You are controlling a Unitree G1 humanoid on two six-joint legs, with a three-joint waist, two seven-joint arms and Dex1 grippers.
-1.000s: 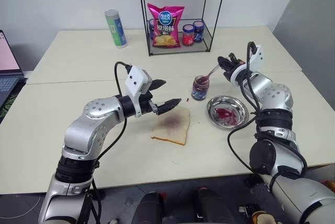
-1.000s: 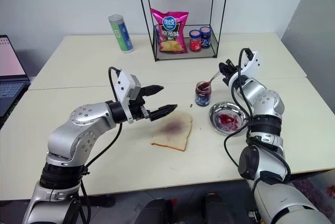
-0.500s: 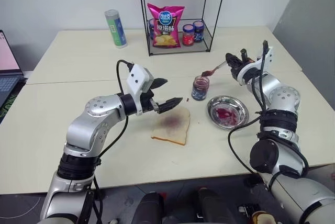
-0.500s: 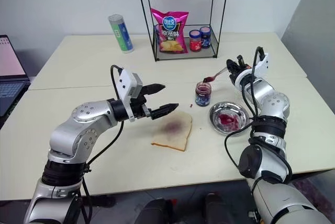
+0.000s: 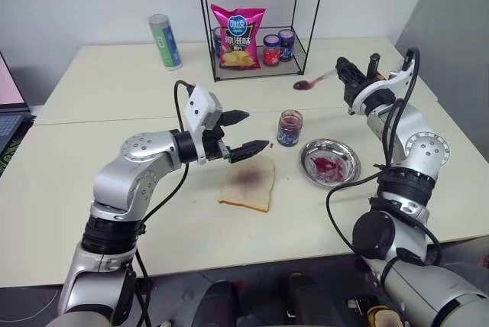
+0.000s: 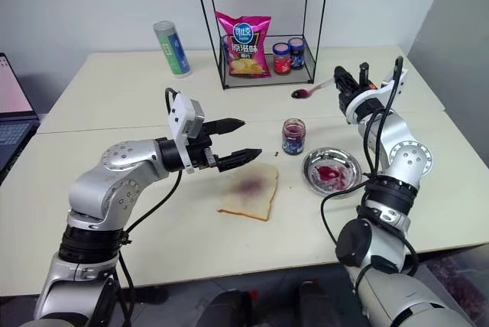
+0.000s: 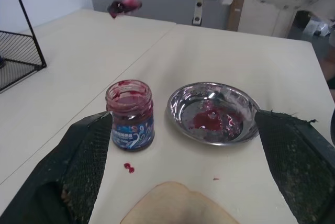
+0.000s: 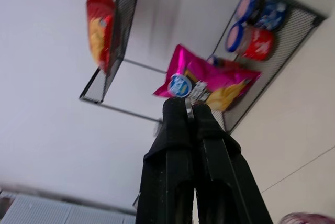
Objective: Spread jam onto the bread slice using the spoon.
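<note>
right gripper [image 6: 341, 81] clamped on the spoon [image 6: 313, 89], probably jam-loaded | left gripper [image 6: 238, 140] fingers apart, empty | carry it level, left and nearer, to the bread slice [image 6: 250, 192], then smear.

spoon [image 5: 315, 81]: blurred in my left eye view; I can't make out the bowl's edge, and the right gripper [image 5: 341, 65] covers the handle's end.
spoon handle, wrist view: just a silvery sliver between the shut fingers [image 8: 175, 145].
bread [image 7: 175, 205]: cut off by my left wrist view's edge; the stain is hidden there.
laptop [image 6: 6, 90]: well away from the spoon, cropped at the frame's edge.
jar labels on rack [image 5: 271, 49]: too small to read.
</note>
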